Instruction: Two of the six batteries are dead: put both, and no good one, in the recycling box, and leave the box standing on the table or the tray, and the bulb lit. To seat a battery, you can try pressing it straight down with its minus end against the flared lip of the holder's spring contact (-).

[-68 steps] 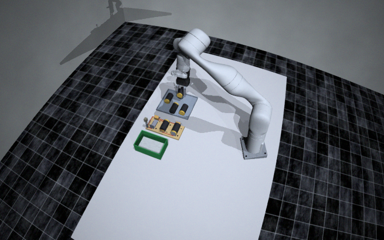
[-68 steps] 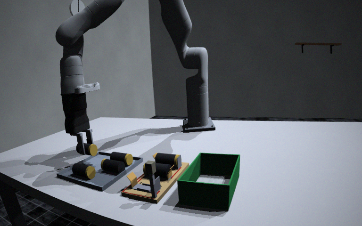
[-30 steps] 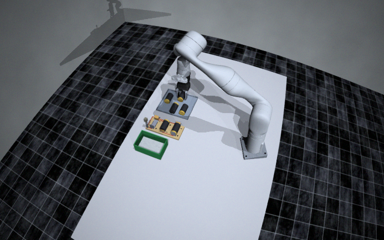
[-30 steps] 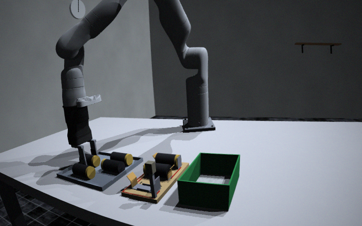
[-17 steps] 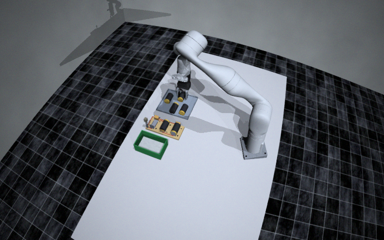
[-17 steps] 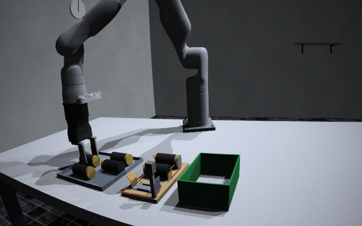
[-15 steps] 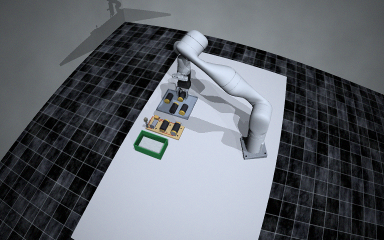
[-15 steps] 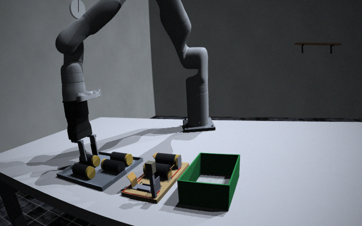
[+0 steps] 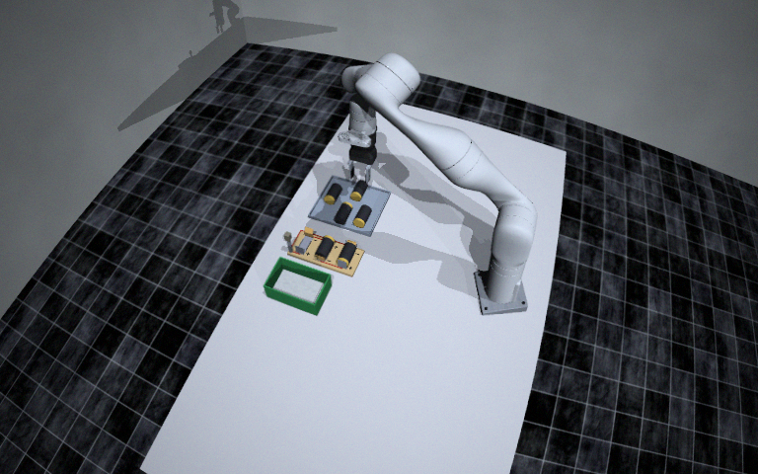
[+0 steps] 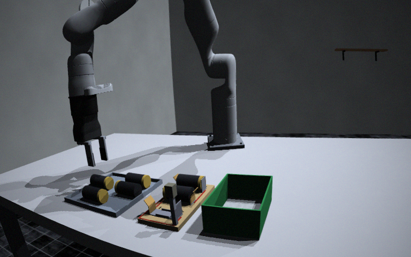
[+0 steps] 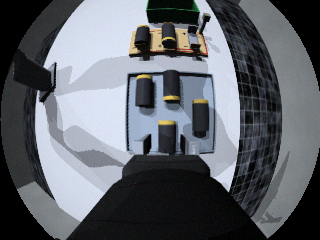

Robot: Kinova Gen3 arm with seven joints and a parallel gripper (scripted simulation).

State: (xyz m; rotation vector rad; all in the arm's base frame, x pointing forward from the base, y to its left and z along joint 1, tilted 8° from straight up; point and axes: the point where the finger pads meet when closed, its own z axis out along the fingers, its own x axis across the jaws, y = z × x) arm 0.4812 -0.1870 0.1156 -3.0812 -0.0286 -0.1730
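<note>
My gripper [image 9: 360, 174] [image 10: 97, 163] [image 11: 165, 141] is open and empty, above the far battery [image 9: 358, 191] [image 10: 101, 181] [image 11: 166, 137] on the grey tray [image 9: 378, 201] [image 10: 113, 206] [image 11: 134, 119]. Three more black batteries with gold ends lie there: one [image 9: 333, 194] [image 10: 93, 194] [image 11: 200, 117], one [image 9: 342, 213] [image 10: 127, 189] [image 11: 171, 85] turned the opposite way, and one [image 9: 362, 214] [image 10: 135, 179] [image 11: 144, 92]. The wooden holder [image 9: 354, 267] [image 10: 201, 198] holds two batteries; its bay by the post is empty. The block on the post [image 9: 287, 235] [image 10: 170, 190] looks unlit. The green box [image 9: 293, 303] [image 10: 230, 223] stands upright with no battery visible inside.
The holder stands between the tray and the green box. The post rises at the holder's end near the table edge. The arm's base [image 9: 502, 304] [image 10: 225, 145] is bolted on the opposite side of the table. Arm shadows cross the tray and table.
</note>
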